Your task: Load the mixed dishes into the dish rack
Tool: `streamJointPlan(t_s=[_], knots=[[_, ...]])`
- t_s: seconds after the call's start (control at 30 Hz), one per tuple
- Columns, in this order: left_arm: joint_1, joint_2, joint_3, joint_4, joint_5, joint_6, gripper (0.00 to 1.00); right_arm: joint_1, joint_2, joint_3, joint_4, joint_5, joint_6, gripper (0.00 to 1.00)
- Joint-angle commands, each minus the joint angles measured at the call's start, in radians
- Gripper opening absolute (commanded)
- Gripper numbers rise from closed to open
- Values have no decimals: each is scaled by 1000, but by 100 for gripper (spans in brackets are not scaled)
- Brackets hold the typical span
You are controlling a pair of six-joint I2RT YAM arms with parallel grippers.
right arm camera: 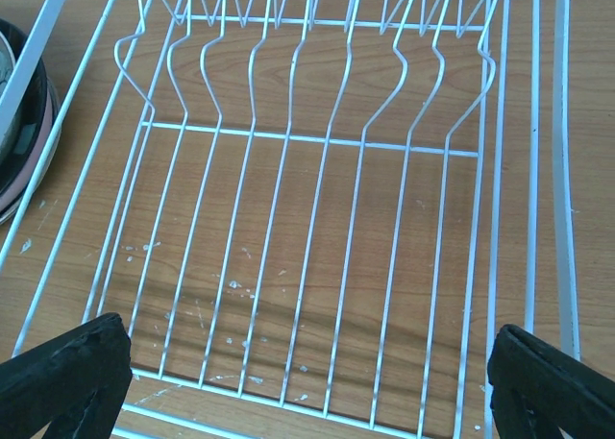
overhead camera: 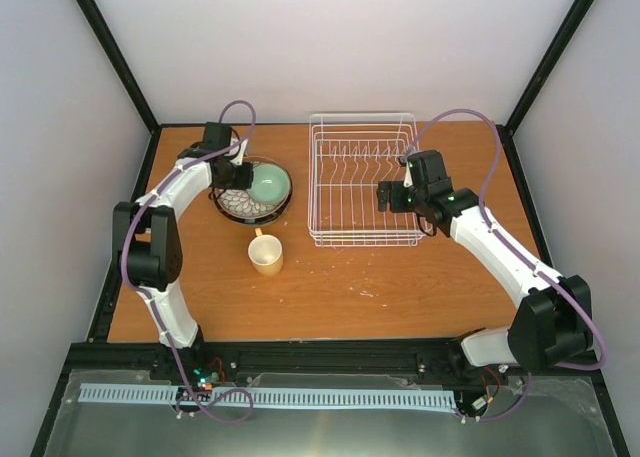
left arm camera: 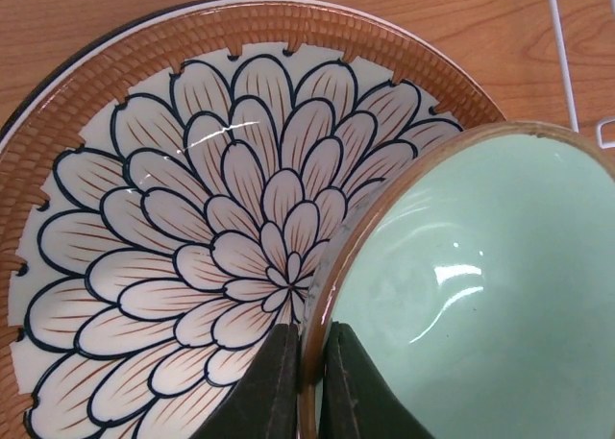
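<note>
My left gripper (left arm camera: 306, 386) is shut on the rim of the pale green bowl (left arm camera: 480, 285), one finger inside and one outside. The bowl (overhead camera: 269, 185) rests on the white petal-patterned plate (left arm camera: 183, 218), the top of a stack of plates (overhead camera: 240, 209) at the table's left. A yellow mug (overhead camera: 266, 254) stands in front of the stack. The white wire dish rack (overhead camera: 362, 180) holds nothing. My right gripper (overhead camera: 384, 195) is open over the rack's right part; its fingertips (right arm camera: 67, 377) frame the rack floor (right arm camera: 307, 218).
The stack's pink and dark plate rims (right arm camera: 24, 122) show left of the rack in the right wrist view. Black frame posts and grey walls enclose the table. White specks dot the wood in front of the rack (overhead camera: 365, 287).
</note>
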Motion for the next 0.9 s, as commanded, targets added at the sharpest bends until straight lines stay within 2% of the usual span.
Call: streamJointPlan(t_s=[0.0, 0.2, 0.3, 0.37, 0.43, 0.53, 0.6, 0.67, 0.7, 0.8, 0.83, 0.87], knots=[[-4, -15, 16, 0, 61, 16, 1, 8, 8, -20, 12, 23, -14, 100], [-5, -161, 24, 8, 156, 41, 1, 8, -17, -52, 82, -34, -6, 99], [-4, -275, 30, 20, 258, 59, 1, 5, -59, -81, 173, -144, -8, 100], [-2, -349, 5, 63, 391, 64, 1, -13, -104, -117, 262, -277, 10, 100], [-2, -416, -57, 154, 570, 49, 1, -58, -135, -167, 385, -478, 51, 100], [-2, -477, -182, 405, 873, -50, 1, -159, -136, -244, 593, -812, 170, 97], [-4, -489, -279, 641, 1053, -199, 1, -211, -107, -314, 817, -1022, 304, 97], [-10, -492, -379, 916, 1168, -378, 1, -219, -57, -387, 1125, -1179, 505, 99], [-13, -492, -420, 1042, 1214, -486, 1, -219, -22, -424, 1313, -1232, 632, 100], [-22, -491, -512, 1375, 1270, -693, 1, -219, 131, -494, 2093, -1295, 1146, 100], [-29, -487, -536, 1490, 1282, -761, 1, -213, 178, -475, 2170, -1310, 1244, 100], [-37, -480, -551, 1576, 1288, -819, 1, -205, 213, -458, 2181, -1312, 1276, 100]])
